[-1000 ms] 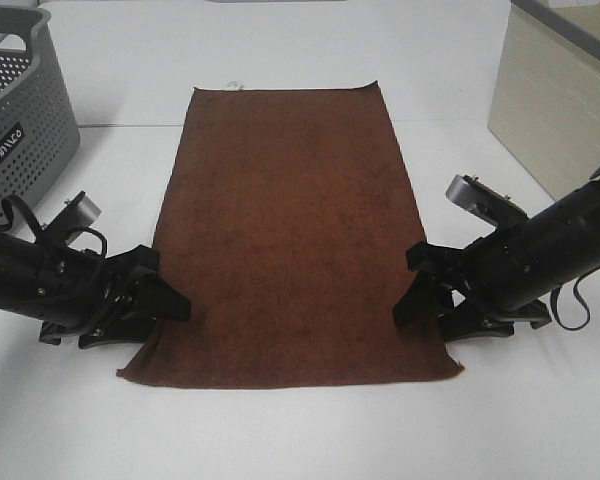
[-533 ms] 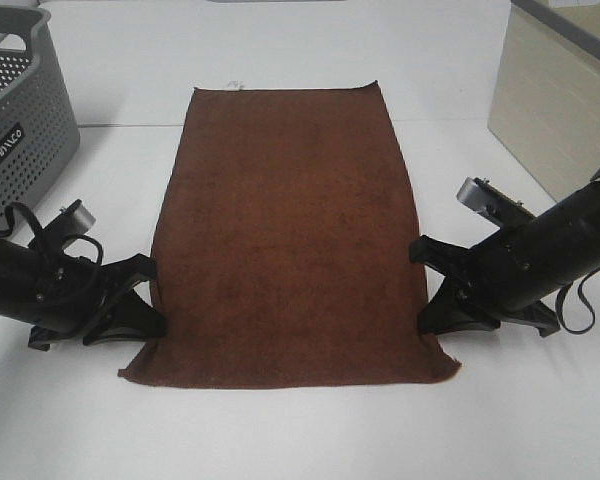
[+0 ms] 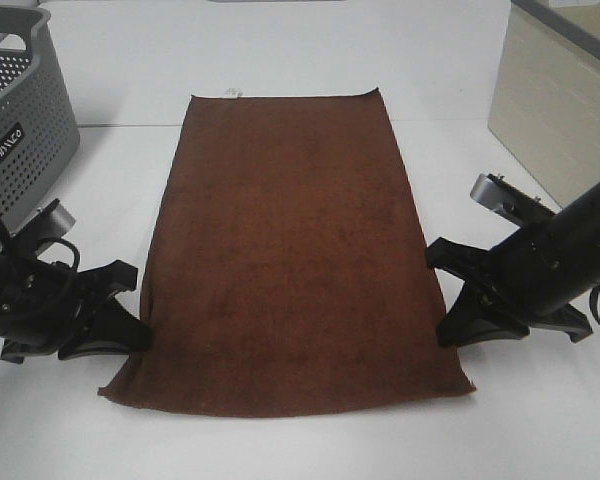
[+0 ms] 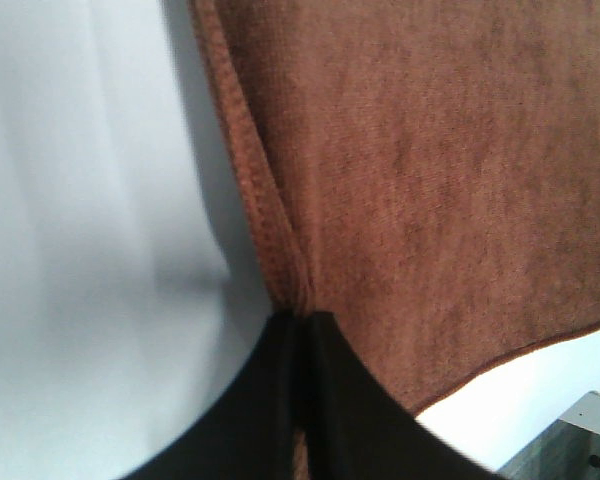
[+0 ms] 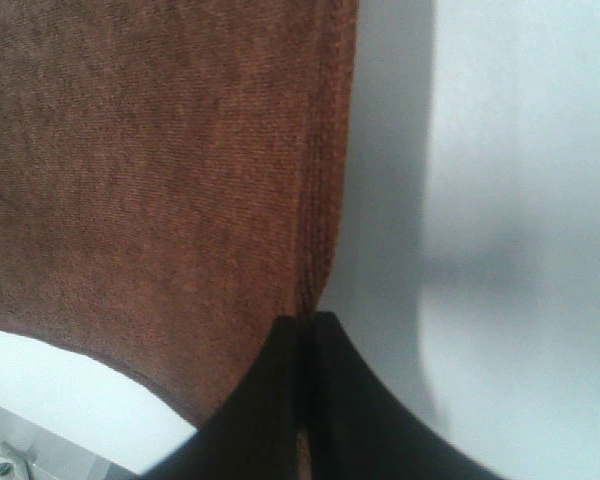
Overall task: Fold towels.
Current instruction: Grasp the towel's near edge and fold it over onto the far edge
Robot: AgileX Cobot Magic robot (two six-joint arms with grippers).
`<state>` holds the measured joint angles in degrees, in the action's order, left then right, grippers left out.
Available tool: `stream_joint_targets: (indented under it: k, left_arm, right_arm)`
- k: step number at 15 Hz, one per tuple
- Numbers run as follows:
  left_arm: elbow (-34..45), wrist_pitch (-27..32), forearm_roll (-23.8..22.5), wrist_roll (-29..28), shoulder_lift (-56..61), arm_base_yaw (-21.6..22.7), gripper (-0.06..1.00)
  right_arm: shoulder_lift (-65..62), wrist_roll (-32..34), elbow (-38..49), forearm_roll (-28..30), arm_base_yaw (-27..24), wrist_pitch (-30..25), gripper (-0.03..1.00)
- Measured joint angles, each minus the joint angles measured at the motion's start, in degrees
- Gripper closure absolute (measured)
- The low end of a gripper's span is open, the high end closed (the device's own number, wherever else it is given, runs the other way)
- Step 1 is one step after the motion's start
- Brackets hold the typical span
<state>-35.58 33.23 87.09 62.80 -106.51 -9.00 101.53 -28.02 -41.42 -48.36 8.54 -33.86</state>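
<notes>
Brown terry towel [image 3: 285,240], soft and likely to sag, lies on the table [image 3: 460,60], its side hems near the front corners pinched by left tool [image 3: 138,326] and right tool [image 3: 445,318].

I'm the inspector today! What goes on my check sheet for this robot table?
Surface: white table, plain.
Job's things: one reddish-brown towel, spread flat and not yet folded; small white tag at its far short edge.
Clutter: grey perforated basket at the far left, apart from the towel.
Grippers: left claw shut on the towel's left long edge; right claw shut on its right long edge, both near the front end.
Cables: black cable loops on the left arm, off the towel.
Surroundings: beige cabinet at the right.
</notes>
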Motion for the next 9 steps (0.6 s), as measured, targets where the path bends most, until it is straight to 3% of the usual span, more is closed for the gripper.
stream_joint_targets:
  k: [9]
  left_arm:
    - [19.6, 1.32, -0.23, -0.23, 13.24, 0.0, 0.94]
  right_arm:
    - [-17.19, 1.43, 19.42, 0.52, 0.0, -0.46, 0.97]
